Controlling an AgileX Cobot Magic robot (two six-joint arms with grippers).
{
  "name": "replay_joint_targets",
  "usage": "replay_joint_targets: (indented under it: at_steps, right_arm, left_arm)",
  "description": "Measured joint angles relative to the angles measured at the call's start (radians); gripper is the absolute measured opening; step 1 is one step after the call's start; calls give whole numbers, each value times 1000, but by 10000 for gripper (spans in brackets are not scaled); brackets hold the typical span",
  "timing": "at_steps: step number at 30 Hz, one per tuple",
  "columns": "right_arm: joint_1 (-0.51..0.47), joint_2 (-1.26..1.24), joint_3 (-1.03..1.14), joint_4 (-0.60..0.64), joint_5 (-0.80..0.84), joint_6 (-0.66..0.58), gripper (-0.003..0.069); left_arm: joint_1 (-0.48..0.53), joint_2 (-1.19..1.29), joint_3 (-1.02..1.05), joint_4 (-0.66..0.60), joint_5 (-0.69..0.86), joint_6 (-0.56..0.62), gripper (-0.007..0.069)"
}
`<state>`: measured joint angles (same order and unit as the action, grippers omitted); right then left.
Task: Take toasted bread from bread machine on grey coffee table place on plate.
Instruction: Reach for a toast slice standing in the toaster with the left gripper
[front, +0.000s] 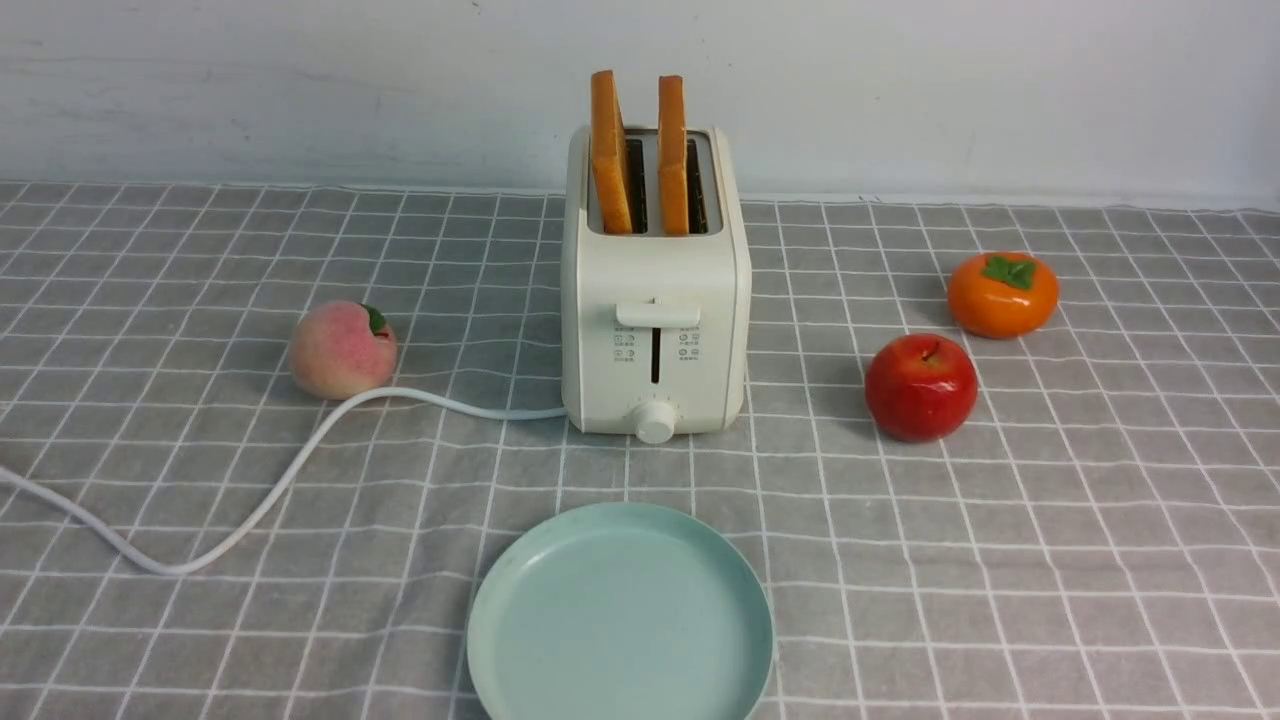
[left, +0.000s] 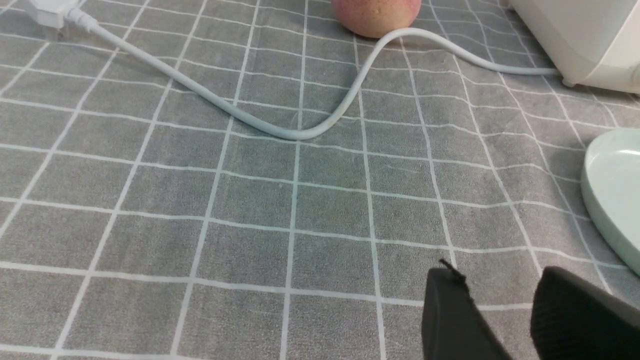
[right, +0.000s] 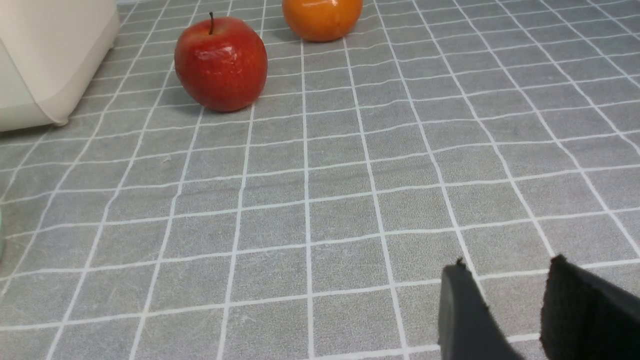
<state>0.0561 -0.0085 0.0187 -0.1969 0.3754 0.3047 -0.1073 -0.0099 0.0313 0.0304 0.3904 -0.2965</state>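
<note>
- Grippers: left gripper (left: 500, 285) and right gripper (right: 507, 277) sit low over the grey coffee table (front: 1000, 560). Jaws are parted with nothing between them. Neither shows in the front view.
- Target: toasted bread (front: 610, 150), two slices upright in the slots of the bread machine (front: 655, 300), tops well proud of the slots. Nothing moved yet, by my read.
- From the left gripper: bread machine ahead and toward the robot's right, plate (left: 612, 200) near on that same side. The cord (left: 300, 134) crosses the cloth ahead, with the peach (left: 375, 15) beyond it.
- From the right gripper: apple (right: 220, 62) ahead, persimmon (right: 322, 17) beyond it, bread machine ahead toward the robot's left.
- Step in hand, I'd say: reach for the first slice.
- Rise first and come in from above. Put the jaws across the slice's thickness and pinch the exposed top edge.
- Squeeze lightly, since the bread probably crushes.
- Pull straight up along the slot until clear. A tilted pull could jam the slice and drag the bread machine.
- Left arm: route over the cord and peach, not through them.
- Lay the slice flat and off-centre on the plate, leaving room for the second.
</note>
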Motion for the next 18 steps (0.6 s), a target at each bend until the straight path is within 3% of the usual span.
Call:
replay_joint_targets:
  at_steps: [6,12,13,18]
  right_arm:
    - [0,0,0,1,0,0,240]
    - [0,0,0,1,0,0,240]
    - [0,0,0,1,0,0,240]
    - [0,0,6,25,-65,28,240]
  left_arm:
    - [0,0,0,0,-112,-41,238]
    - [0,0,0,-134,-404,-169,238]
    - [0,0,0,-164,-507,-208,238]
    - [0,0,0,-224,-707,-359,238]
